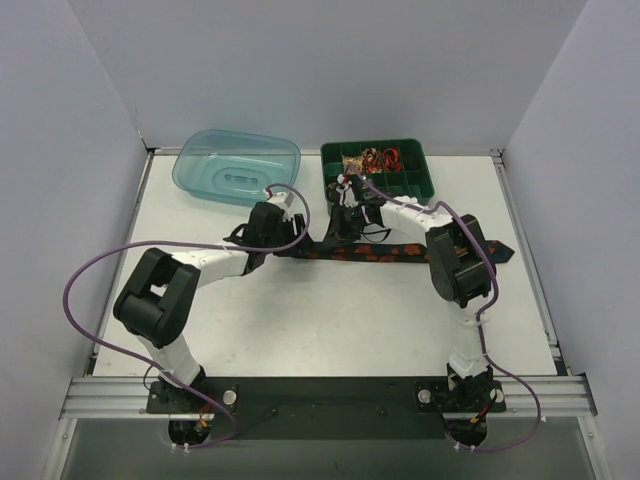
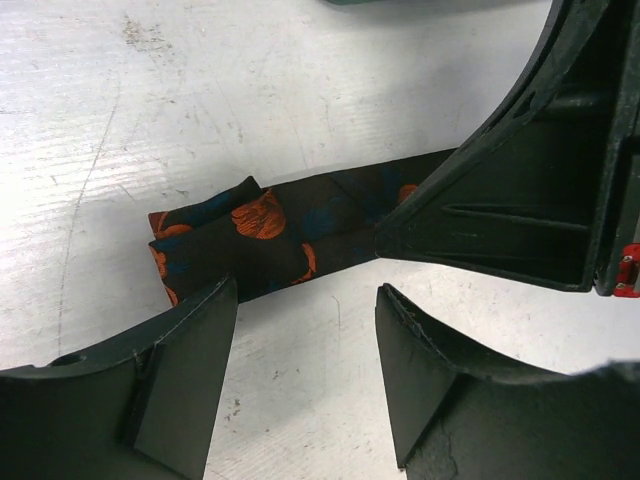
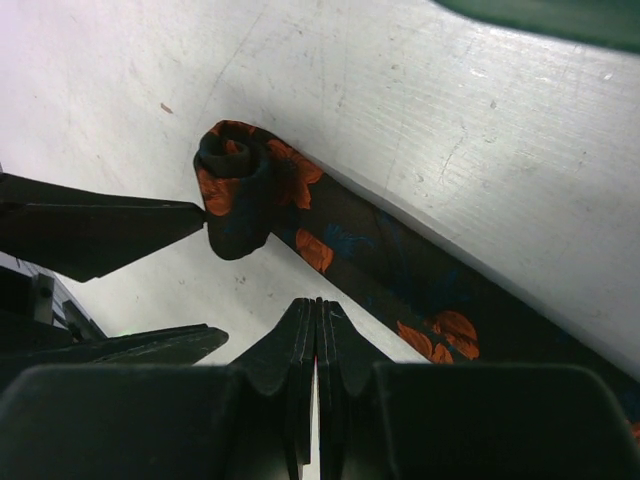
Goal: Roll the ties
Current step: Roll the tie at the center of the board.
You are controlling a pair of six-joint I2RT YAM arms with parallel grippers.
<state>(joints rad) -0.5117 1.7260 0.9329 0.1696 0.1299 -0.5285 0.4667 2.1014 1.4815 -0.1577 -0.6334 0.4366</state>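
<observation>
One black tie with orange-red blotches (image 1: 400, 252) lies flat across the middle of the table. Its left end is rolled into a small coil (image 2: 225, 245), which also shows in the right wrist view (image 3: 240, 190). My left gripper (image 2: 306, 290) is open, and its fingertips sit just short of the coil, with bare table between them. In the top view it (image 1: 293, 240) is at the tie's left end. My right gripper (image 3: 318, 303) is shut on nothing, with its tips beside the flat strip just right of the coil. From above it (image 1: 345, 225) hangs over the tie.
A green compartment tray (image 1: 415, 185) at the back right holds a few rolled ties (image 1: 380, 158). A teal plastic tub (image 1: 237, 165) stands at the back left. Purple cables (image 1: 85, 270) loop off both arms. The two grippers are close together over the tie.
</observation>
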